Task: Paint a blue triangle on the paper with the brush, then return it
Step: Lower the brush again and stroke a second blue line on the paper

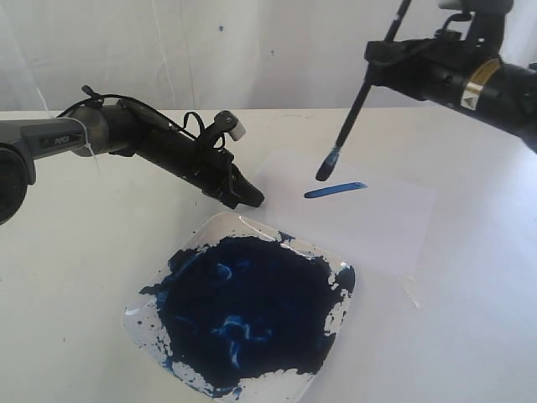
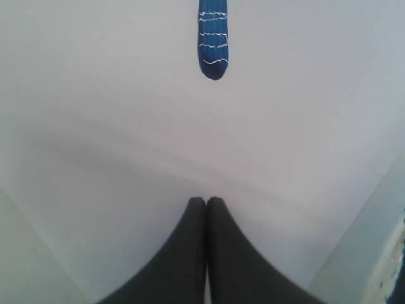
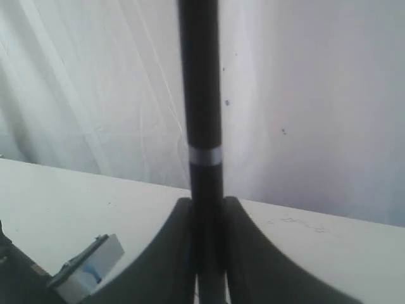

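Painting step, by the look of it: shows only one blue stroke (image 1: 336,190) on the paper (image 1: 377,222), far of centre, so leaves two sides of the triangle unpainted. Holds the brush (image 1: 359,99) tilted in the right gripper (image 1: 375,64), jaws clamped on the upper handle, bristles just above the stroke's left end. Rests the left gripper (image 1: 249,198), shut and empty, on the paper's left part, seemingly pinning it. Next likely calls for lowering the bristles and dragging a second side. Near left, finds the clear tray (image 1: 139,319) mostly covered by a dark blue paint blob (image 1: 243,311).
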Robot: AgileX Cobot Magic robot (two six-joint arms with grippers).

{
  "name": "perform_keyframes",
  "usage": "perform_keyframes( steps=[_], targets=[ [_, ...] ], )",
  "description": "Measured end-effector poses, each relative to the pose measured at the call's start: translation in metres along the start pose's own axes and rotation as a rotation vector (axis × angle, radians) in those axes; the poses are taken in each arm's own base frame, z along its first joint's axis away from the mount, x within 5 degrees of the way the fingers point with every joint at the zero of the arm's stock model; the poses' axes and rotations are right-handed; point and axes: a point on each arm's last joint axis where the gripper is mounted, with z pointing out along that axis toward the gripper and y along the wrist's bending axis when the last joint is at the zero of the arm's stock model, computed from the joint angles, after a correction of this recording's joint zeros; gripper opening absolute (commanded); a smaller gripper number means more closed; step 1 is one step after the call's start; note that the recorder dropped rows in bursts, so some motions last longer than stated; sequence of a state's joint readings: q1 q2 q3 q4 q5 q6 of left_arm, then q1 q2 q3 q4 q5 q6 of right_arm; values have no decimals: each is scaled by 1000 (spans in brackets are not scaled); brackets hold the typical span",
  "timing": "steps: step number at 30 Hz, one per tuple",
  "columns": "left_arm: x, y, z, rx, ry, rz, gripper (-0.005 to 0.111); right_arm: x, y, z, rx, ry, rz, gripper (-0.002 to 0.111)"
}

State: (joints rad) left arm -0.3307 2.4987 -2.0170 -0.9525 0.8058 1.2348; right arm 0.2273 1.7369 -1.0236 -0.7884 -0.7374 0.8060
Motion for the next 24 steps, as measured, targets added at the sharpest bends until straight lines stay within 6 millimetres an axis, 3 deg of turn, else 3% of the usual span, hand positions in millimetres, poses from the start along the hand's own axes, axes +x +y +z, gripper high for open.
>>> perform_keyframes(
  steps=[6, 16, 24],
  targets=[
    [0, 0, 0, 0, 0, 0, 0, 9, 20, 17, 115, -16, -7, 0],
    [0, 0, 0, 0, 0, 0, 0, 36, 11, 28, 172, 25, 45, 0],
    [0, 0, 0, 0, 0, 0, 0, 40, 10, 31, 161, 8, 43, 0]
  ],
)
